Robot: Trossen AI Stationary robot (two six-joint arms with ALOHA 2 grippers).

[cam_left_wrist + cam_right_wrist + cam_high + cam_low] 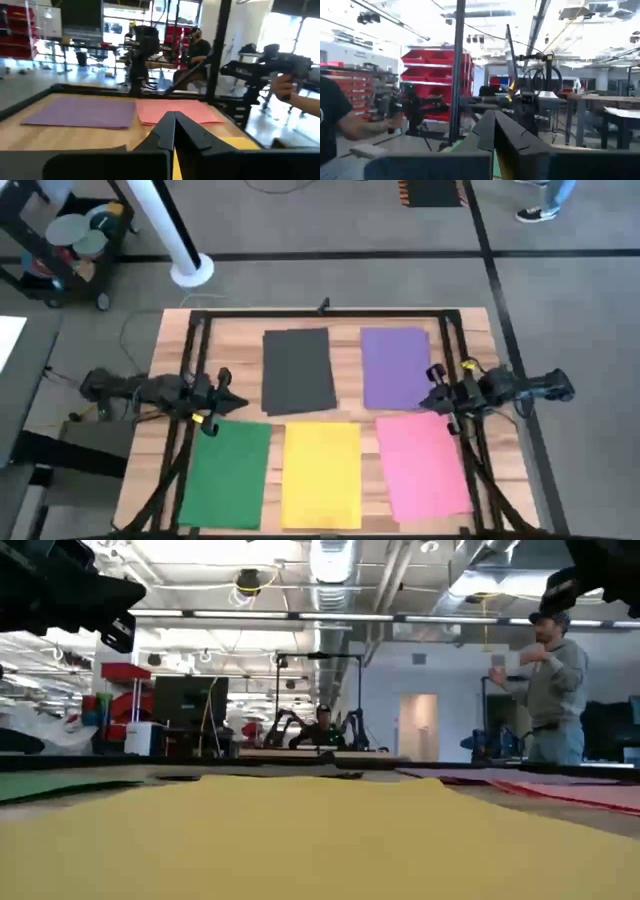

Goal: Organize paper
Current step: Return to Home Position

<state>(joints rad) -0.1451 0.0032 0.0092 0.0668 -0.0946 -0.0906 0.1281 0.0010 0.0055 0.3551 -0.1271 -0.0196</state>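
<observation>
Yellow paper (300, 840) fills low view, five colours only overhead, left end effector (234, 402), right end effector (429, 402) both clenched

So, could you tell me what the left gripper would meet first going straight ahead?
Probably the right gripper, facing it; the left gripper seems raised above the dark grey paper, so nothing nearer blocks it.

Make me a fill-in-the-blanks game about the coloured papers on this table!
The yellow paper lies between the green paper and the ____ paper.
Next to the dark grey paper, in the same row, lies the ____ paper.
The left tool and the right tool are both ____ and empty.
Missing words: pink, purple, shut.
</observation>
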